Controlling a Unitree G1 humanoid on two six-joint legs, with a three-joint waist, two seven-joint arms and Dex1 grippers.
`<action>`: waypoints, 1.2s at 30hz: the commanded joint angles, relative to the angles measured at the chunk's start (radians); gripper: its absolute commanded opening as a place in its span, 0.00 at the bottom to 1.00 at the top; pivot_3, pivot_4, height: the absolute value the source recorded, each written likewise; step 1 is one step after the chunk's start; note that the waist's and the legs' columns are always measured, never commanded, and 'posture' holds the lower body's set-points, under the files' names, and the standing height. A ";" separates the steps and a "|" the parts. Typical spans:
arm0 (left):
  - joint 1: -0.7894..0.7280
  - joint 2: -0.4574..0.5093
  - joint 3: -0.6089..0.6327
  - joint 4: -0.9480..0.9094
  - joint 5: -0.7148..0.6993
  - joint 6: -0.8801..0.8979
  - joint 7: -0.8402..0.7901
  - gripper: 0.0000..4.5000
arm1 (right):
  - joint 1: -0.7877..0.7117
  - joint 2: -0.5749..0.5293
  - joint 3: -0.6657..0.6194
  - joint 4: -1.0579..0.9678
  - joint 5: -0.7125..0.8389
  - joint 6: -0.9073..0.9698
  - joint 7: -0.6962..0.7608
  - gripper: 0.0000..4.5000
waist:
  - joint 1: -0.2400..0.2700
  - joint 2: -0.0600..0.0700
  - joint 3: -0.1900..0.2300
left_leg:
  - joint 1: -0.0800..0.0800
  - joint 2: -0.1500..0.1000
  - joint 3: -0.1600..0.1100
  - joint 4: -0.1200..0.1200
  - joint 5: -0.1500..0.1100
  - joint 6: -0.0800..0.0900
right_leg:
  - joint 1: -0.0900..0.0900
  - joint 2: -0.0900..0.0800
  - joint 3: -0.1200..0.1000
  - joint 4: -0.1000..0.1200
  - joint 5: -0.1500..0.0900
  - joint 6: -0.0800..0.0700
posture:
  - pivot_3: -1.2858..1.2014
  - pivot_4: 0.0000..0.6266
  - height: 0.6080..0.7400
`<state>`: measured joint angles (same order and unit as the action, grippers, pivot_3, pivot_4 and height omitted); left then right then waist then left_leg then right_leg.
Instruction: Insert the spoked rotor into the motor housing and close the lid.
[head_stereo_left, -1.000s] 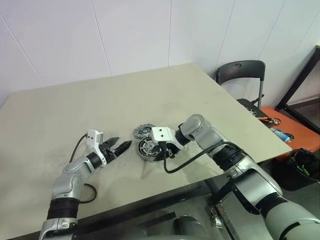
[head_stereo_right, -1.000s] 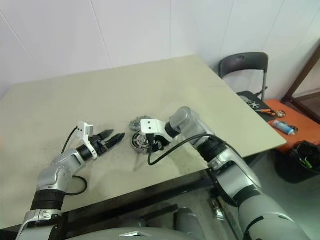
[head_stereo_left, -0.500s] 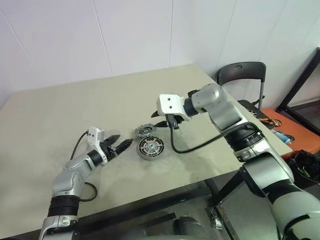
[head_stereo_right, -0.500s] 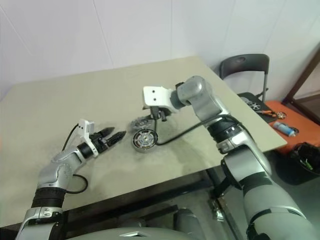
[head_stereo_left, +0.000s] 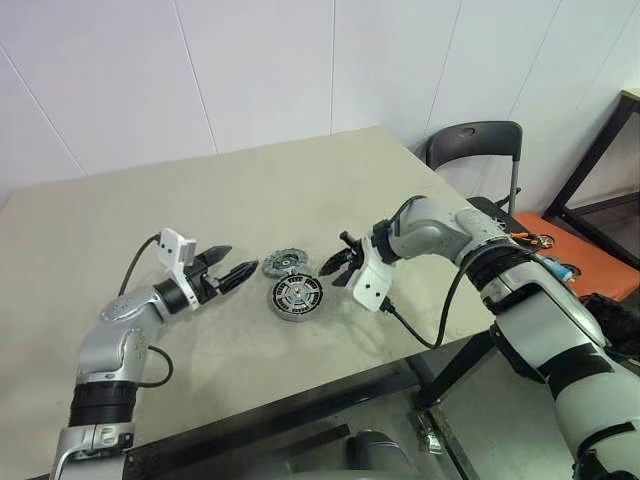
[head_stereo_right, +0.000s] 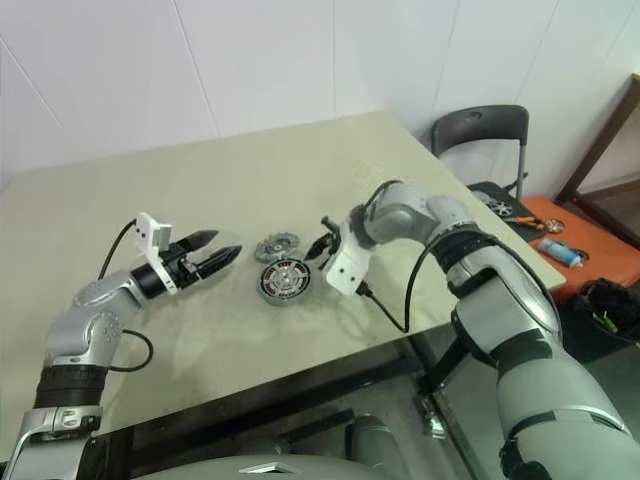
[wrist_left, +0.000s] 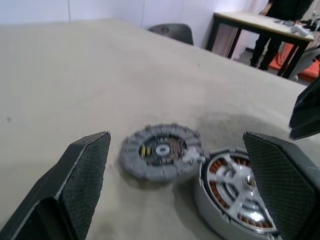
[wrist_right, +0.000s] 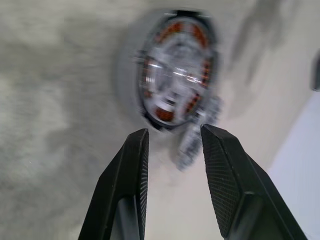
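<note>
Both tools (head_stereo_left: 232, 267) (head_stereo_left: 335, 266) gape apart, holding nothing.

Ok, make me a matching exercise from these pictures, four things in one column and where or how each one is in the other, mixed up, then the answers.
Things:
1. lid
2. housing
3. left gripper
4. chair

Places or states:
A. beyond the table's right corner, on the floor
B. open and empty, above the table left of the two parts
C. flat on the table, nearer the robot than the other part, copper windings showing
D. flat on the table, just behind the other part, notched grey rim

Pairs: 1-D, 2-C, 3-B, 4-A
</note>
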<state>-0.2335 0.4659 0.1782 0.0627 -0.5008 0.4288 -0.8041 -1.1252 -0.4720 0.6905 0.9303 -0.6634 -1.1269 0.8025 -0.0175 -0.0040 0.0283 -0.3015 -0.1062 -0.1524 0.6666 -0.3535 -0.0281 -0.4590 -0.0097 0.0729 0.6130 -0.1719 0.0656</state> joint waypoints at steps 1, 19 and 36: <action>0.011 -0.007 0.000 -0.090 -0.017 0.014 0.025 1.00 | -0.075 0.008 0.037 0.060 -0.121 -0.021 -0.141 0.38 | 0.001 0.000 0.000 | 0.000 0.000 0.000 0.000 0.000 0.000 | 0.000 0.000 0.000 0.000 0.000 0.000 | 0.52 0.00 1.00; 0.056 -0.029 -0.015 -0.181 -0.032 0.073 0.064 1.00 | -0.134 0.122 0.149 0.191 -0.269 -0.035 -0.342 0.38 | -0.003 0.000 0.000 | 0.001 0.000 0.002 0.000 0.000 0.000 | 0.000 0.001 0.002 0.001 0.000 -0.001 | 0.52 0.00 1.00; 0.089 -0.066 -0.023 -0.164 -0.017 0.039 0.083 1.00 | -0.146 0.156 0.233 0.262 -0.392 0.060 -0.516 0.38 | -0.004 0.000 0.000 | 0.003 0.000 0.003 0.000 0.000 0.000 | 0.001 0.001 0.003 0.002 0.000 -0.001 | 0.52 0.00 1.00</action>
<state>-0.1412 0.3989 0.1501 -0.0820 -0.5131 0.4877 -0.7227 -1.2386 -0.3256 0.9081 1.1855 -1.0420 -1.0741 0.3000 -0.0214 -0.0040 0.0284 -0.2983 -0.1062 -0.1491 0.6665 -0.3533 -0.0284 -0.4578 -0.0087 0.0759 0.6152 -0.1716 0.0648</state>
